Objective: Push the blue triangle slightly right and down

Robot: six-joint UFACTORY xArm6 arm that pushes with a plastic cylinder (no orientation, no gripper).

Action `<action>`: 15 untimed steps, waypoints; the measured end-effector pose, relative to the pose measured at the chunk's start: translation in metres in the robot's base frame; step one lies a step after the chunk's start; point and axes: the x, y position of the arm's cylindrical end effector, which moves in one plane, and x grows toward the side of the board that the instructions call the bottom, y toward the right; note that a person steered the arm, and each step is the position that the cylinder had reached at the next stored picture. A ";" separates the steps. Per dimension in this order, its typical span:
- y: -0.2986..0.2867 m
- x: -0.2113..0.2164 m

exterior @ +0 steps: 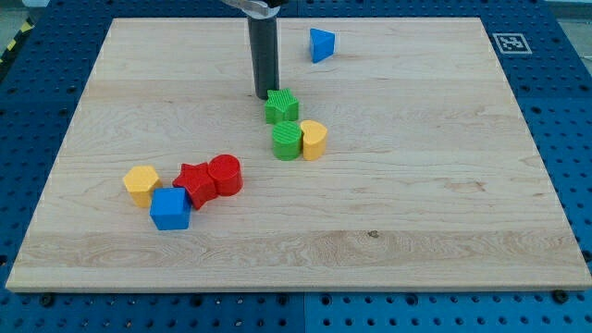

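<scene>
A: Where is the blue triangle [321, 44]?
B: Near the view's top edge of the counter [444, 185], a little right of centre, alone.

A: And my tip [263, 95]?
B: Down and to the view's left of the triangle, apart from it, just beside the upper left of a green star-like block [281, 106]. I cannot tell if they touch. The tool is a bare rod, so it grasps nothing.

A: What else?
B: Below that block a green cylinder [288, 141] touches a yellow rounded block [314, 140]. Toward the view's lower left sit a red star-like block [195, 183] against a red cylinder [225, 175], a blue cube [170, 208] and a yellow hexagon-like block [141, 184].
</scene>
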 end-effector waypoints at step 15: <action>0.026 -0.049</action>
